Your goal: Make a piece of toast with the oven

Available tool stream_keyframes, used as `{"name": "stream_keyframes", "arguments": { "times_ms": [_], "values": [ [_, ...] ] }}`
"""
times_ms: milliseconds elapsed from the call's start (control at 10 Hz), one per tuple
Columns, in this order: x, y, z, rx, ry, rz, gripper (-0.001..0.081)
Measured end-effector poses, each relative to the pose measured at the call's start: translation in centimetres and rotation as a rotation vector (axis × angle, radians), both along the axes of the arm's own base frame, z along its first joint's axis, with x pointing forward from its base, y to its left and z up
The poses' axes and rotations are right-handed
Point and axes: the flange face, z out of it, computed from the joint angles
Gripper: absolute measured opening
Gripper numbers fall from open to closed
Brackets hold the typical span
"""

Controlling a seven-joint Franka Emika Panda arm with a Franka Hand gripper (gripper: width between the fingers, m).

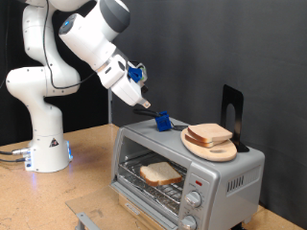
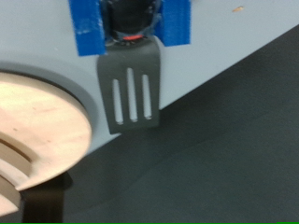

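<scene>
The silver oven (image 1: pixel 225 182) stands on the wooden table with its door down. A pale bread slice (image 1: pixel 161 172) lies on the wire rack inside. Two more similar slices lie on a round wooden plate (image 1: pixel 213 149) on the oven's top. My gripper (image 1: pixel 146 100) hangs just above the top's left end, close to a blue block (image 1: pixel 163 122). In the wrist view the blue block (image 2: pixel 131 23) carries a dark slotted spatula blade (image 2: pixel 134 93) lying over the oven top, beside the wooden plate (image 2: pixel 37 126). My fingers do not show in the wrist view.
A black upright stand (image 1: pixel 232 107) rises behind the plate on the oven's top. The arm's white base (image 1: pixel 46 144) stands at the exterior view's left on the table (image 1: pixel 58 201). Two knobs (image 1: pixel 197 203) sit on the oven's front right.
</scene>
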Motion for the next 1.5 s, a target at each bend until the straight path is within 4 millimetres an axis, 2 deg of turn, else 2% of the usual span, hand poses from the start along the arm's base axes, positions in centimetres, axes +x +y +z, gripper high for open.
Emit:
{"name": "stream_keyframes", "arguments": {
  "times_ms": [100,500,600,700,1000,1300,1500],
  "values": [
    [-0.1,-0.5,0.4,0.037,-0.010,0.025,0.0805],
    [-0.3,-5.5,4.4,0.234,-0.003,0.087,0.0805],
    [-0.3,-6.2,4.7,0.268,0.016,0.111,0.0805],
    [-0.2,-6.2,4.6,0.255,0.012,0.101,0.0805],
    [-1.7,-5.9,2.1,0.215,0.379,0.063,0.0805],
    [-3.1,-7.8,0.6,0.320,0.717,-0.029,0.0805],
    [-2.9,-7.7,0.6,0.325,0.706,-0.043,0.0805]
  ]
}}
